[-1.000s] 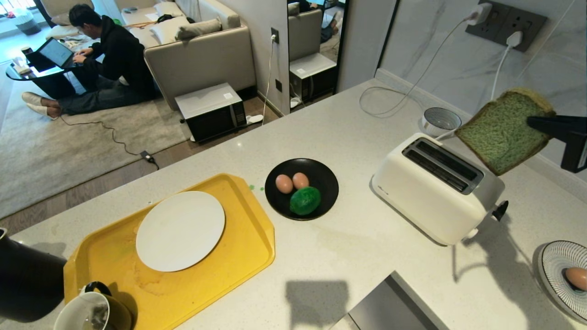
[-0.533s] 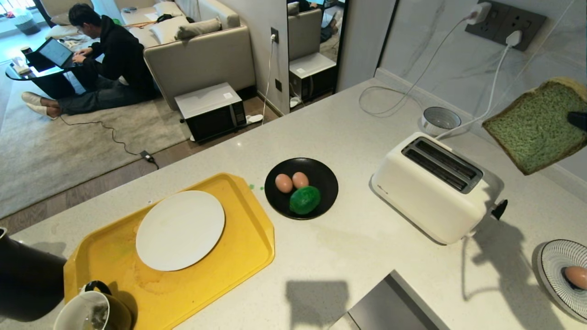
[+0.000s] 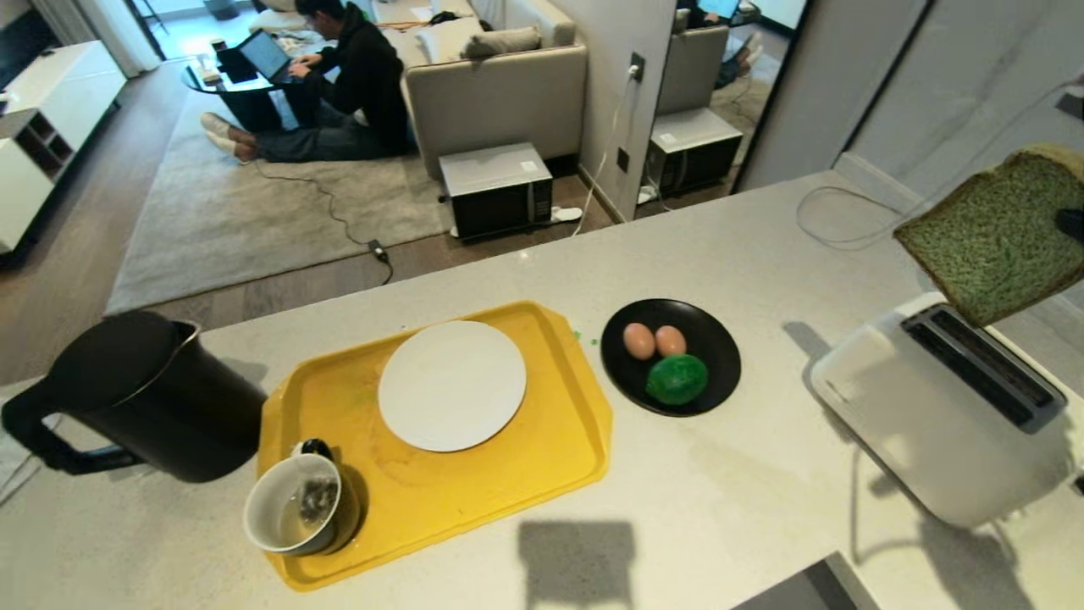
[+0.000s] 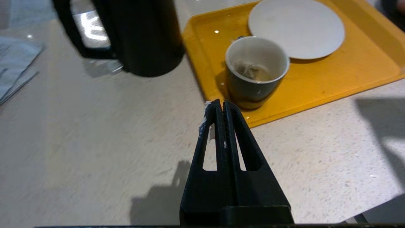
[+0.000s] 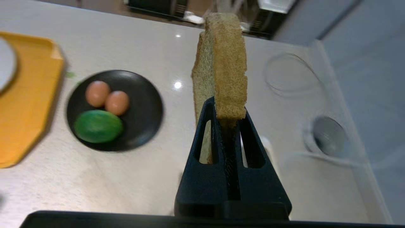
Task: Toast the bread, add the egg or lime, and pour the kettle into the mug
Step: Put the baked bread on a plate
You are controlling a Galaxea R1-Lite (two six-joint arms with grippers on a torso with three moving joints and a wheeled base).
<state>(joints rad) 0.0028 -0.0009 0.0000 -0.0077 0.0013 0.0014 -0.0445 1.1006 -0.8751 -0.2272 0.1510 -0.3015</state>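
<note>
Pale green bread [image 3: 998, 241], tan crust, in right claw [image 5: 228, 109].

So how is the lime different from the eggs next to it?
The lime is bright green; the eggs are pinkish-brown. The lime looks bigger than either egg. There is one lime but two eggs. The lime lies on the near side of the black plate, the eggs on the far side. All are rounded and share that plate.

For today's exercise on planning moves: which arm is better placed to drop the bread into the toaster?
The right. Its gripper already pinches the bread above the toaster, while the left gripper hangs shut near the mug.
</note>
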